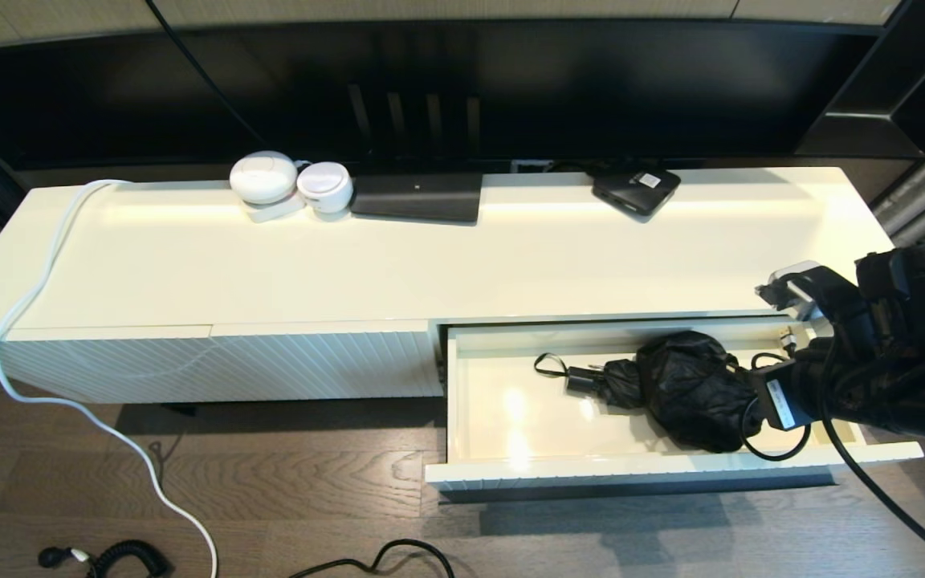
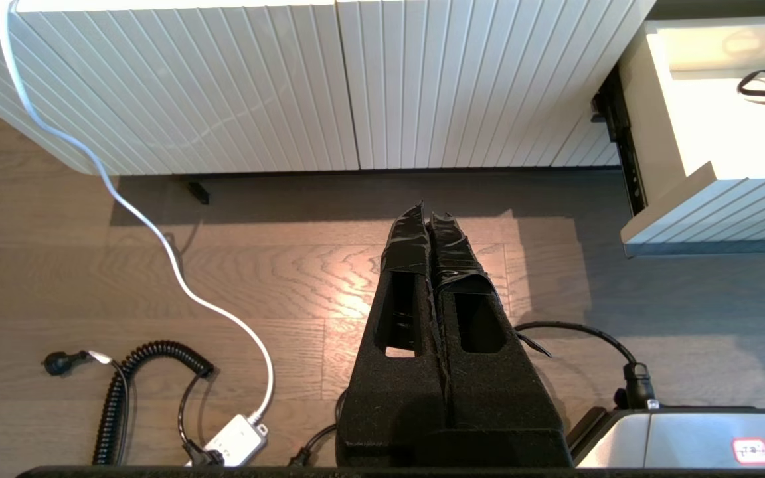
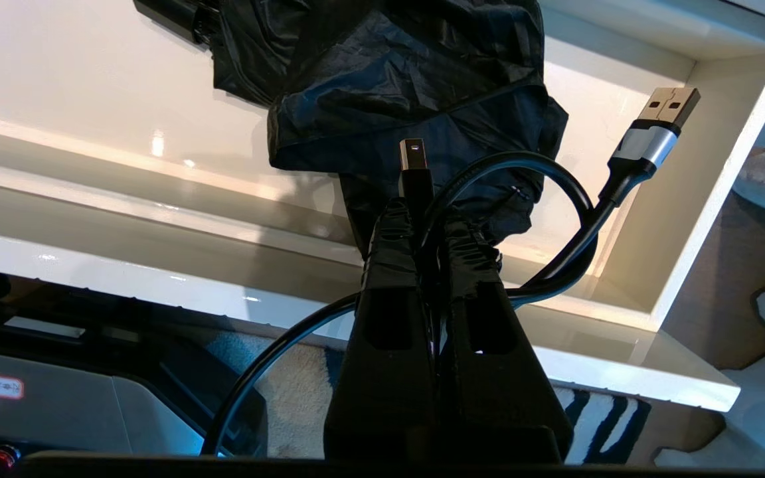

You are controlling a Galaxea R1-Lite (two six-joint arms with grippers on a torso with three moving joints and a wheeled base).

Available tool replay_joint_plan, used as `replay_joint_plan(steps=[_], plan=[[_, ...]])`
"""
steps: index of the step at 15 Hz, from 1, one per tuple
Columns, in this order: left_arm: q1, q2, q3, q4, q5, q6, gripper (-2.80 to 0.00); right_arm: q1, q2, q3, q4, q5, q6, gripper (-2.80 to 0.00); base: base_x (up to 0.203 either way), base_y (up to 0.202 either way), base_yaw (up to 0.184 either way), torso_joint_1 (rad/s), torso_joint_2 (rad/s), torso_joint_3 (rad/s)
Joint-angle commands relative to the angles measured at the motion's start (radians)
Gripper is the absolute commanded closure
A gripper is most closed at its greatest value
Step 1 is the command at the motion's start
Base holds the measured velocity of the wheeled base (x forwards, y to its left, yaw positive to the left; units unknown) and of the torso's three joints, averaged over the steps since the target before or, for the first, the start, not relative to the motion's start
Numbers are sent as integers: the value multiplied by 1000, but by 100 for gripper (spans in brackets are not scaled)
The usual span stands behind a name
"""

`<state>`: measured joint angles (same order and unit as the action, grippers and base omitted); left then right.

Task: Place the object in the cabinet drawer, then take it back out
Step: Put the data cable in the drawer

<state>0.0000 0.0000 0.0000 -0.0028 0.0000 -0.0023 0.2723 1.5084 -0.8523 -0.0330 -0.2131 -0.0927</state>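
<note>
The cabinet drawer [image 1: 591,466] stands pulled out at the cabinet's right end, its glossy cream inside showing. My right gripper [image 3: 430,229] is shut on a looped black USB cable [image 3: 555,179]. It holds the cable just above the drawer's right part [image 3: 708,199], and the silver USB plug [image 3: 668,106] sticks up free. In the head view this gripper [image 1: 754,387] reaches in from the right with the cable loop [image 1: 751,437] hanging below it. My left gripper [image 2: 430,219] is shut and empty, high over the wooden floor in front of the ribbed cabinet front.
A folded black umbrella [image 1: 683,385] with a wrist strap lies in the drawer, right beside the held cable. On the cabinet top stand two white round devices [image 1: 263,177], a black box [image 1: 417,197] and a black gadget [image 1: 636,189]. A white cord [image 1: 29,305] and black cables trail over the floor.
</note>
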Motion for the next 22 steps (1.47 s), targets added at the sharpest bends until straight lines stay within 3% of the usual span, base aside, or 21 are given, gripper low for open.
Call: replay_joint_plan(steps=[1, 9, 16, 22], plan=[[0, 0, 0, 0, 0, -1, 0, -9, 31, 1, -1, -1, 9, 0, 0, 0, 0, 0, 0, 0], [0, 0, 1, 0, 0, -1, 0, -22, 268, -119, -45, 19, 172, 0, 0, 0, 0, 0, 0, 0], [0, 0, 2, 0, 0, -1, 0, -90, 340, -152, -156, 35, 174, 0, 0, 0, 0, 0, 0, 0], [0, 0, 0, 0, 1, -1, 0, -94, 363, -189, -176, 51, 173, 0, 0, 0, 0, 0, 0, 0]])
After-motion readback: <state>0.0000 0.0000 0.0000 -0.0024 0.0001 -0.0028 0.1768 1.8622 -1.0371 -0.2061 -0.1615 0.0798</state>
